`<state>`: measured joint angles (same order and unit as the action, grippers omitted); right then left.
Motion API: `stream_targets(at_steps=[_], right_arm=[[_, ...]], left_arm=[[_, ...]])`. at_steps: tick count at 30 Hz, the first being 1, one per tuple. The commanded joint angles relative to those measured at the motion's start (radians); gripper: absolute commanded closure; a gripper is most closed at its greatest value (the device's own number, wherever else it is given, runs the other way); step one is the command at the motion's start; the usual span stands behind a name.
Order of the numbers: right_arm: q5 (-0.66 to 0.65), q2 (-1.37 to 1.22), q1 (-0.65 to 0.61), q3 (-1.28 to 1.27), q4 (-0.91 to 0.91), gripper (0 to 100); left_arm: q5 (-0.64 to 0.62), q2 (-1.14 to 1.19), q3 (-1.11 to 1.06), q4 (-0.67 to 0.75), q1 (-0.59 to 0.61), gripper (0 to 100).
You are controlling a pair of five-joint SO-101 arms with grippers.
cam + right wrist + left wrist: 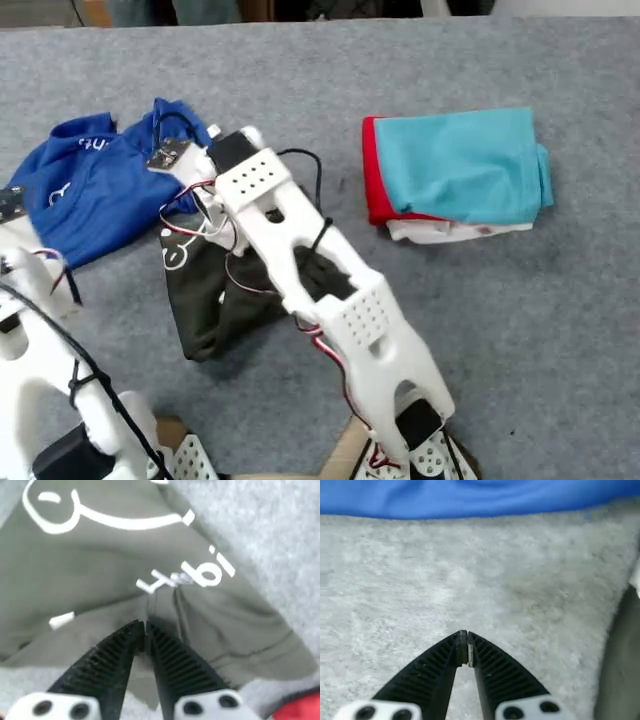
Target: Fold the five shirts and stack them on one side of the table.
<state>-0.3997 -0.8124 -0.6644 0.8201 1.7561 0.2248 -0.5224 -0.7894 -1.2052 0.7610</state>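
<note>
1. The right gripper (pixel 145 630) has its black ribbed fingers closed tip to tip. It sits low over the dark shirt (pixel 100 570), at a raised crease just below the white print (pixel 200 575). I cannot tell whether any cloth is caught between the tips.
2. The left gripper (pixel 464 647) is also closed, its tips meeting with nothing between them. It hangs over bare grey table (pixel 470 580) just beside the dark shirt's edge. The blue shirt (pixel 470 497) lies beyond its tips.
3. In the high view the white right arm (pixel 300 250) stretches from the table's near edge across the dark shirt. Its wrist is above that shirt's far left corner.
4. The left arm (pixel 40 400) stands to the left of the dark shirt, nearer the table's front edge.
5. The dark shirt lies crumpled and unfolded on the table. The blue shirt is spread loose just beside it, on its far left side.
6. Well apart from the dark shirt, to its right and farther back, lies a folded stack. A teal shirt (pixel 460 165) is on top, a red shirt (pixel 372 170) is under it and a white shirt (pixel 450 232) is at the bottom.
</note>
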Motion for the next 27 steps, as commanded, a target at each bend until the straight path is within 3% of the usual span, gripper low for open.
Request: stream_targets(at_steps=[1, 11, 19, 22, 27], right_arm=[[-0.002, 0.107, 0.012, -0.105, 0.009, 98.4], [-0.091, 0.329, 0.120, -0.490, 0.008, 98.4], [-0.336, 0.691, 0.281, -0.771, -0.005, 98.4], [-0.364, 0.728, 0.258, -0.750, -0.077, 98.4], [-0.270, 0.638, 0.127, -0.691, -0.258, 98.3]], left_arm=[[0.008, -0.021, 0.050, 0.020, 0.048, 97], [0.009, -0.021, 0.058, 0.017, 0.051, 97], [0.009, -0.021, 0.058, 0.015, 0.044, 97], [0.009, -0.021, 0.058, 0.021, 0.025, 97], [0.002, -0.021, 0.058, 0.015, -0.035, 97]])
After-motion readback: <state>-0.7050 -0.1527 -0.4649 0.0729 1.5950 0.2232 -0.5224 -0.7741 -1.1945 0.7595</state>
